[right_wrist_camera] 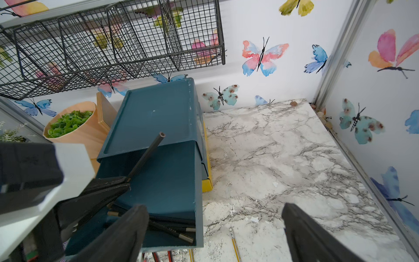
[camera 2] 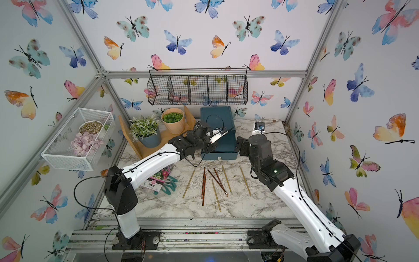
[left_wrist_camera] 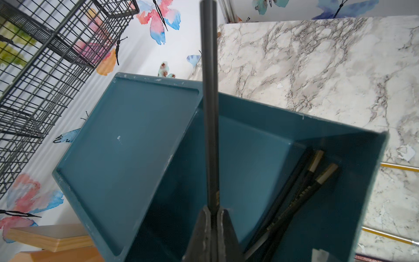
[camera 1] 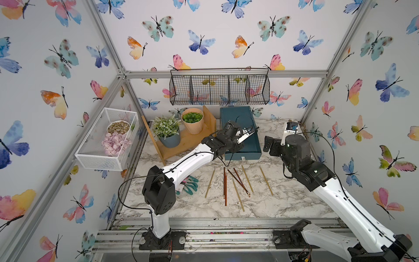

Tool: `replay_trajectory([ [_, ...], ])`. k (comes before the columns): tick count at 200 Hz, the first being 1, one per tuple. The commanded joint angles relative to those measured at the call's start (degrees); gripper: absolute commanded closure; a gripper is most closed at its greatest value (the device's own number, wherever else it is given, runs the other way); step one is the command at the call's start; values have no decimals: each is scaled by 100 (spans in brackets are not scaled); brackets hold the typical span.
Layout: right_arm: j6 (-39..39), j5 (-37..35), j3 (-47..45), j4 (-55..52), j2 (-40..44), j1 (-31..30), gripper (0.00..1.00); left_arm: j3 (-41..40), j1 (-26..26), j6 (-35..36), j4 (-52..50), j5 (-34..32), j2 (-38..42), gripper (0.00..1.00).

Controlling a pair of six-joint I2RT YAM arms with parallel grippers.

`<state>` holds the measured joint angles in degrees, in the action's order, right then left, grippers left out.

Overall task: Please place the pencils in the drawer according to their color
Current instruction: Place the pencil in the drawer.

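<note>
The left tool (left_wrist_camera: pixel 212 215) is narrow, pinching a black pencil (left_wrist_camera: pixel 209 113) that slants up over the pulled-out top drawer (left_wrist_camera: pixel 260 145) of the teal plastic chest (right_wrist_camera: pixel 154 118). More black pencils (left_wrist_camera: pixel 294 192) lie in that drawer's corner, partly in shadow. The right tool (right_wrist_camera: pixel 213 207) stands wide, holding nothing, just beside the drawer. Loose on the marble-patterned tabletop (camera 1: pixel 294 199) before the chest lie gold pencils (camera 1: pixel 266 181) and reddish-brown pencils (camera 1: pixel 225 186). A black wire basket (camera 1: pixel 220 88) hangs above. In both top views the left arm (camera 1: pixel 190 158) hides part of the drawer.

Bare marble (right_wrist_camera: pixel 283 147) beside chest (right_wrist_camera: pixel 154 118)
</note>
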<state>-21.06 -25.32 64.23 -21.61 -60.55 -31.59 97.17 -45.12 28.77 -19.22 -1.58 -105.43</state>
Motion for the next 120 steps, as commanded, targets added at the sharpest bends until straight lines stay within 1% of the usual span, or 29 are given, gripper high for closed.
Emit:
replay_trajectory([
  [1, -74, 110, -29, 21, -34, 4, 2, 146, -8, 36, -56, -39, -65, 75],
  [48, -152, 155, -33, -136, -88, 4, 2, 71, -9, 7, 2, -103, 104, 69],
  [66, -179, 282, -7, -253, -161, 4, 2, 39, -7, -159, 28, -151, 230, 66],
  [85, -236, 546, -39, -389, -261, 4, 3, -83, -12, -516, 174, -281, 482, 50],
  [103, -295, 878, -137, -477, -314, 4, 7, -381, 3, -1003, 551, -645, 866, 36],
  [114, -373, 1047, -216, -544, -315, 4, 8, -583, 8, -1317, 703, -854, 1117, 29],
  [120, -410, 1178, -278, -548, -288, 4, 9, -699, 20, -1492, 778, -965, 1242, 24],
])
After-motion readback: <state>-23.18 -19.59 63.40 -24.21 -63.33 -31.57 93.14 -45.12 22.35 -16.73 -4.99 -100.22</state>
